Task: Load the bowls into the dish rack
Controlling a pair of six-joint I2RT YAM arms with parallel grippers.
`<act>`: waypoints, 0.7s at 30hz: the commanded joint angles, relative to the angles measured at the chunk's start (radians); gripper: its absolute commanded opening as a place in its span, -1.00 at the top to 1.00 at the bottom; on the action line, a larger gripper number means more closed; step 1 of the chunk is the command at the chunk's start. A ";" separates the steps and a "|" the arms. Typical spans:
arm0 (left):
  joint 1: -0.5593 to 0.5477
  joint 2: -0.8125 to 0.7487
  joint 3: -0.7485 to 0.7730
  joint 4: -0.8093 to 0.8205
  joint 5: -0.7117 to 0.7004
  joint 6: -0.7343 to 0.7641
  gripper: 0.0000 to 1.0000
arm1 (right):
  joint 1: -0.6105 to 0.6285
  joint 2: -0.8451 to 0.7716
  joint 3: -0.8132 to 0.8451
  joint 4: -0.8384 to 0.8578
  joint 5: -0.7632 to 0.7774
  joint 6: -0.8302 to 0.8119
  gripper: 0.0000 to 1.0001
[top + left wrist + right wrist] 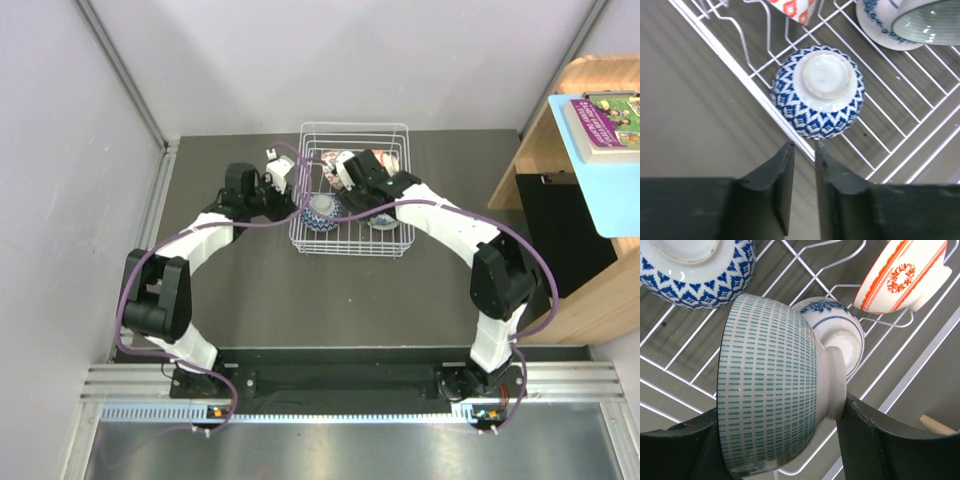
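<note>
The white wire dish rack [355,126] stands at the table's middle back. A blue-and-white bowl [323,211] lies upside down in its left front corner, foot ring up in the left wrist view [817,90]. My left gripper [298,203] hangs over the rack's left edge beside it, fingers [782,175] nearly together and empty. My right gripper [350,172] is shut on the pale green bowl [770,390], held on its side above the rack, one finger on the rim and one on the foot ring. Under it lie a second blue-and-white bowl [840,335] and an orange-red bowl [902,275].
A wooden shelf unit [545,150] with a blue board and a book [605,125] stands at the right, a black panel between its boards. Walls close the back and left. A metal rail [340,385] runs along the near edge.
</note>
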 commanded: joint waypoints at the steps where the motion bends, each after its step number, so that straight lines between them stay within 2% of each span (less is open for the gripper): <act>1: -0.012 -0.022 -0.017 -0.017 0.043 0.034 0.56 | -0.019 -0.032 0.059 0.044 0.050 0.046 1.00; 8: -0.047 -0.032 -0.042 -0.064 0.067 0.043 0.74 | -0.051 -0.046 0.058 0.044 0.044 0.060 1.00; 21: -0.098 -0.003 -0.059 -0.118 0.127 0.045 0.80 | -0.079 -0.072 0.059 0.038 0.033 0.070 1.00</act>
